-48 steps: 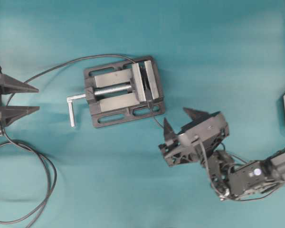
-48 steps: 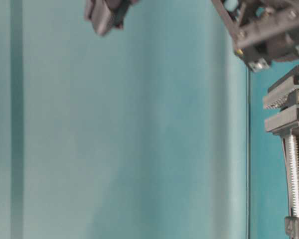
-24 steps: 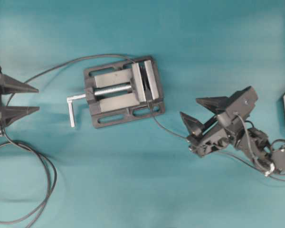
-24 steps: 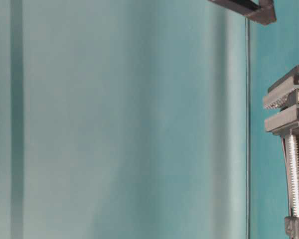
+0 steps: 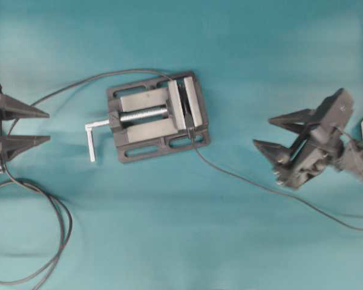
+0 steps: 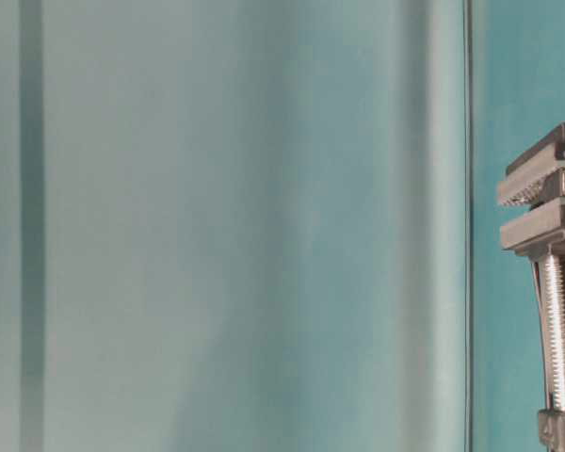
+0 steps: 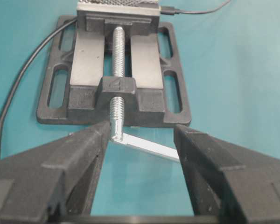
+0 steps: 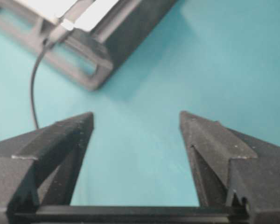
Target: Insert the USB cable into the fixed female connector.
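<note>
Since the earlier overhead frame, the right gripper [image 5: 267,132] has withdrawn from just beside the vise [image 5: 157,116] toward the right edge of the bench [image 5: 242,48], while the left gripper [image 5: 48,125] has kept its station; the jaws of both stand spread wide and hold nothing. The USB cable [image 5: 248,181] now lies slack on the bench, running from the vise corner, passing below the right jaws and on to the right edge; its plug [image 8: 60,30] sits at the vise face, well ahead of the right jaws and up to their left. In the left wrist view the plug [image 7: 168,10] shows at the right end of the gap between the vise jaws, ahead and right of the left jaws. The fixed female connector cannot be told apart from the plug in these frames, so whether the two are mated cannot be stated. Handling, as a judgement: the cable is light, thin and limp and will not transmit push, so grip the rigid plug body across its flat sides, just behind the metallic tip; the tip is likely slippery and easily bent. A raised "4" is legible on the vise screw block [image 7: 119,85]; no other marking is readable.
</note>
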Motion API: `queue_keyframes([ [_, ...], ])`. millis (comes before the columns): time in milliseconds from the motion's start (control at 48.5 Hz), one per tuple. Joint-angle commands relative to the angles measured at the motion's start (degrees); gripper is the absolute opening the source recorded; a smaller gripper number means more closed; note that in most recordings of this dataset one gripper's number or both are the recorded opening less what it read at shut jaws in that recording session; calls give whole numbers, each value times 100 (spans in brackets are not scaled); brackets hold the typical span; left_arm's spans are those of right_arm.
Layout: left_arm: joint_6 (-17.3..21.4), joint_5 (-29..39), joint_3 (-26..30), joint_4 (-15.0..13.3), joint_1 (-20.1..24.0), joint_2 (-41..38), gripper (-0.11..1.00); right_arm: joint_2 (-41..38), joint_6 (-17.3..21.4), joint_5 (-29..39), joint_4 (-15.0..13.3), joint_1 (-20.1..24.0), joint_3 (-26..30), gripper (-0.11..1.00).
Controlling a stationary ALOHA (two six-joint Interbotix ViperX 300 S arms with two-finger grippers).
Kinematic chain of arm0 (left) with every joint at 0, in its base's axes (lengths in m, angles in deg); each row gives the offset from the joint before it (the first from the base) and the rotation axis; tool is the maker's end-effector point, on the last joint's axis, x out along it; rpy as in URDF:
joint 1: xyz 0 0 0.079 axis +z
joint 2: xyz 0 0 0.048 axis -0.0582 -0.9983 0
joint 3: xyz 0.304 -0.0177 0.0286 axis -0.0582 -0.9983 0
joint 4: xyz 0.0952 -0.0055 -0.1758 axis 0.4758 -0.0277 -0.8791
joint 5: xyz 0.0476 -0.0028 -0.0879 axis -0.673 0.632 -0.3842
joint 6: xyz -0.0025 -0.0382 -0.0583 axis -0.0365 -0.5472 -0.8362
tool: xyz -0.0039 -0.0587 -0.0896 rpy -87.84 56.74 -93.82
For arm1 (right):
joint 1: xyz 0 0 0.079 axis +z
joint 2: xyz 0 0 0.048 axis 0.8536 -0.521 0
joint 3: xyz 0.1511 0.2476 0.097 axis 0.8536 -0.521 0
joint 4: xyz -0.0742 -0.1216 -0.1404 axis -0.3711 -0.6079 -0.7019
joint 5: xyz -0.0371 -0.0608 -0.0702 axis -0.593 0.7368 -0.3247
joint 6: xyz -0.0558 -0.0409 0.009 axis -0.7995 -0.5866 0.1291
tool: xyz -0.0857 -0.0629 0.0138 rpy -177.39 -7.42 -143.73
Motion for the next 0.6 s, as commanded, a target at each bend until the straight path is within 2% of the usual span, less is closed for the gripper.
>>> queue_keyframes([
  [0, 79, -26, 62, 18, -9, -26, 70, 650, -62, 149, -334, -9, -290, 78],
  [103, 79, -26, 62, 18, -9, -26, 70, 1345, -176, 369, -888, -9, -712, 77],
  [206, 79, -26, 62, 18, -9, -18, 70, 2083, -343, 738, -1617, -9, -1134, 78],
  [289, 79, -18, 62, 18, -9, -18, 70, 2619, -439, 1055, -2039, -9, -1389, 78],
  [413, 79, -18, 53, 18, -9, -9, 70, 3366, -580, 1608, -2355, -18, -1652, 78],
  [578, 79, -18, 53, 18, -9, 0, 70, 3814, -791, 2224, -2540, -26, -1995, 77],
])
